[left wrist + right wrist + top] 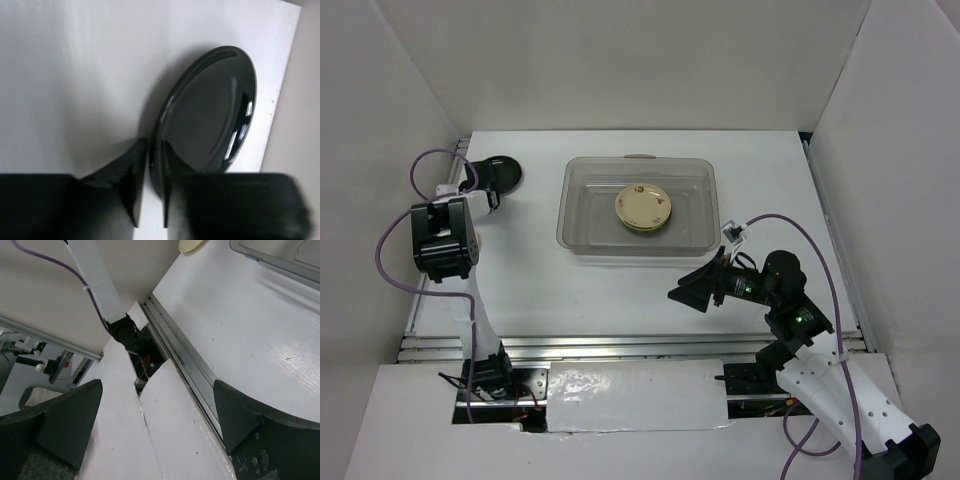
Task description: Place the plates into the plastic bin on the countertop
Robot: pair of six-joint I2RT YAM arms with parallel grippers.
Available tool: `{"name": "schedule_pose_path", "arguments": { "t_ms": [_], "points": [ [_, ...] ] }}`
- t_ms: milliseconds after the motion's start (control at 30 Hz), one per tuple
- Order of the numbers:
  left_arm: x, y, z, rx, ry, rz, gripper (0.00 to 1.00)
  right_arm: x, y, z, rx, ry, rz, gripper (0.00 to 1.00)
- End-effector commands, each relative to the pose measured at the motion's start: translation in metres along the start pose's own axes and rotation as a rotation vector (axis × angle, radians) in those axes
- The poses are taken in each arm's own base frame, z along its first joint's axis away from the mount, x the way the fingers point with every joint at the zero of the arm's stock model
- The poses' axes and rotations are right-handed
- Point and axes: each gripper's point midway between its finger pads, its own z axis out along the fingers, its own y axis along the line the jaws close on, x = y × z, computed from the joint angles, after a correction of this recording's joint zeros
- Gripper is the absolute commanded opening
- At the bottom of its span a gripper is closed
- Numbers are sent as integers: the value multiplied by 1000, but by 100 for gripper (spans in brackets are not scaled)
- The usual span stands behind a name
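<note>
Step in hand: pick-up of the black plate (500, 171), one of two plates I see outside the plastic bin (582, 232).
Plate location: 10 o'clock on the tabletop (620, 290), near the far-left corner; the bin lies at its 3 o'clock, well apart.
Bin contents: a small stack, a cream plate (643, 208) uppermost.
Left tool (151, 147): narrowly parted, astride the near rim of the black plate. A sliver of white shows between one finger and the rim, so I cannot tell whether the grip is firm.
Left arm: stretched from its base at 7 o'clock toward 11 o'clock, wrist low.
Right tool (692, 292): spread wide, empty.
Right arm: folded at 4 o'clock, tool pointing to 9 o'clock, short of the bin's near wall.
Next move, my judgement: secure the rim, lift clear, carry over the bin's left wall and release above the stack.
</note>
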Motion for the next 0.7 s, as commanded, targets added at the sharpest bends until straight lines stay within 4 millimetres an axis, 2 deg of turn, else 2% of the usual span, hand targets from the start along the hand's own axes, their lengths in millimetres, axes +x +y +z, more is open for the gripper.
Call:
{"name": "schedule_pose_path", "arguments": {
  "t_ms": [0,33,67,133,233,267,300,333,367,400,433,467,533,567,600,633,667],
  "points": [
    [11,48,13,-139,34,75,25,-11,12,-1,-14,-21,-50,100],
    [10,50,13,-142,34,72,20,-12,13,-2,-14,-22,-51,100],
    [9,49,13,-143,35,66,9,-12,12,-2,-11,-22,-53,100],
    [8,45,11,-140,46,65,0,-12,12,-2,-8,-22,-53,100],
    [1,28,1,-109,49,78,0,-13,10,-2,4,-26,-53,100],
    [-5,10,-11,-60,44,69,0,-13,9,-2,7,-26,-52,100],
    [-10,0,-18,-24,41,60,0,-13,8,-2,11,-28,-56,100],
    [-10,0,-25,0,54,55,0,-14,7,-2,18,-32,-55,100],
    [-21,-26,-45,83,47,23,0,-14,6,-2,26,-34,-53,100],
    [-25,-36,-57,130,50,8,0,-15,6,-2,30,-37,-58,100],
    [-20,-32,-67,159,84,21,0,-16,3,-2,42,-43,-58,100],
    [-31,-59,-92,257,78,3,0,-16,3,-2,49,-43,-60,100],
    [-31,-61,-111,299,104,23,0,-18,1,-3,66,-48,-60,100],
    [-35,-78,-137,372,124,32,0,-20,0,-4,79,-59,-63,100],
    [-35,-81,-148,391,140,48,0,-22,-2,-5,92,-68,-63,100],
    [-34,-89,-168,436,150,94,0,-25,-2,-6,102,-78,-67,100],
    [-18,-95,-183,476,205,149,0,-29,-2,-8,122,-91,-65,100]
  ]
}}
